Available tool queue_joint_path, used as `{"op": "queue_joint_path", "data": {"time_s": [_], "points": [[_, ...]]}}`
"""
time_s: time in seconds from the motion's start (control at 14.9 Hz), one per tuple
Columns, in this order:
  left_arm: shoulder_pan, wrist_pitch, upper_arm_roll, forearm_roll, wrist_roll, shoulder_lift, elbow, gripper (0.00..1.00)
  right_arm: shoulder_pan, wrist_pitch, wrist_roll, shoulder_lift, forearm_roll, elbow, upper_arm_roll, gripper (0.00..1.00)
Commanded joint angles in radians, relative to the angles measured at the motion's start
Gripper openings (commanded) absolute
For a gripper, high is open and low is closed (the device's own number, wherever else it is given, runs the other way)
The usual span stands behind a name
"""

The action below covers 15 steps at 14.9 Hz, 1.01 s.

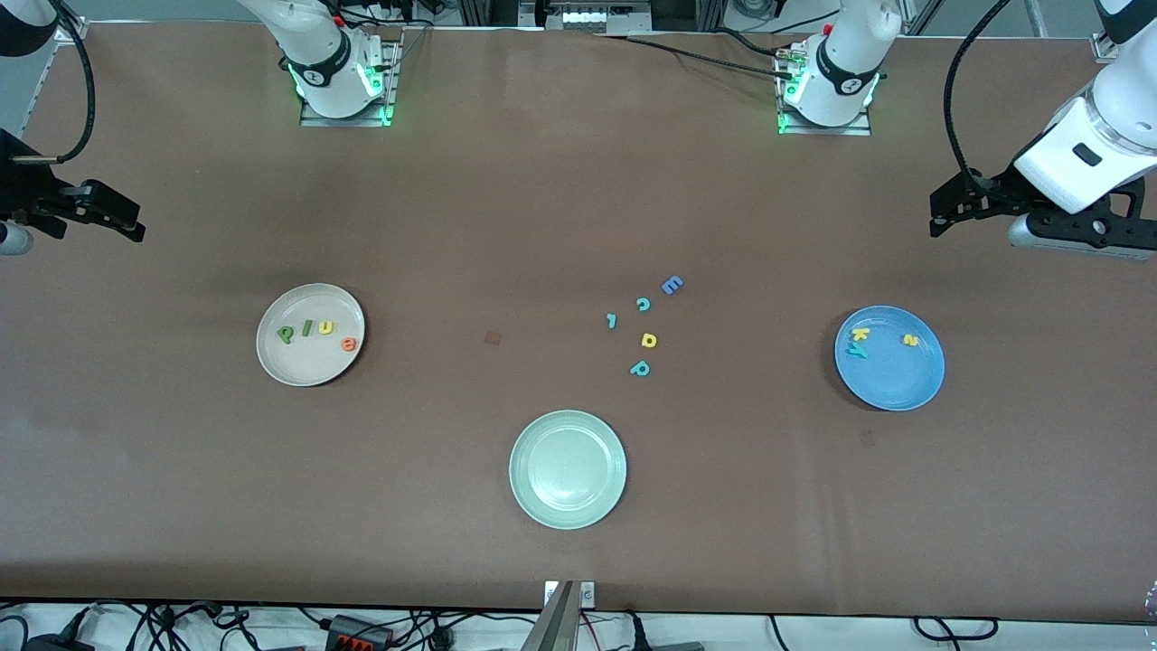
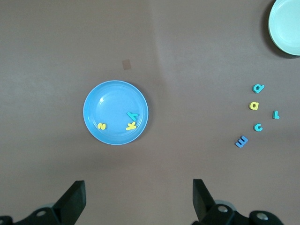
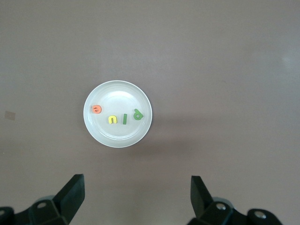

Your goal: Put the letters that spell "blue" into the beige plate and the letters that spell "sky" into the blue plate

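My left pincer (image 1: pixel 940 217): up in the air over bare table (image 1: pixel 542 208) at the left arm's end, fingers spread wide, nothing between them; arm waiting.
My right pincer (image 1: pixel 126 221): raised over the table at the right arm's end, fingers just as wide, empty; arm waiting.
Beige plate (image 1: pixel 276 362): toward the right arm's end; in it lie the green b (image 1: pixel 286 334), green l (image 1: pixel 307 328), yellow u (image 1: pixel 326 328) and orange e (image 1: pixel 348 343), in a row.
Blue plate (image 1: pixel 895 384): toward the left arm's end; it holds the yellow k (image 1: pixel 860 334) close to the teal y (image 1: pixel 857 350), with the yellow s (image 1: pixel 910 340) apart from them.
Pale green plate (image 1: pixel 524 493): nearest the front camera, mid-table.
Loose letters (image 1: pixel 648 340): five between the two task plates, among them a blue m (image 1: pixel 672 286).
Cut off: the right arm mostly leaves the front view's edge; both wrist views show only my fingertips.
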Motion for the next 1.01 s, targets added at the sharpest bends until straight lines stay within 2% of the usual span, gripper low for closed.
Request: {"op": "queue_joint_path", "data": {"time_s": [0.0, 0.94], "points": [[0.001, -0.032, -0.002, 0.018, 0.002, -0.001, 0.019, 1.0, 0.001, -0.002, -0.013, -0.012, -0.002, -0.011, 0.001, 1.0], [0.0, -0.035, -0.001, 0.018, 0.002, -0.001, 0.021, 1.0, -0.004, -0.002, -0.018, -0.023, -0.003, -0.009, -0.006, 1.0]]}}
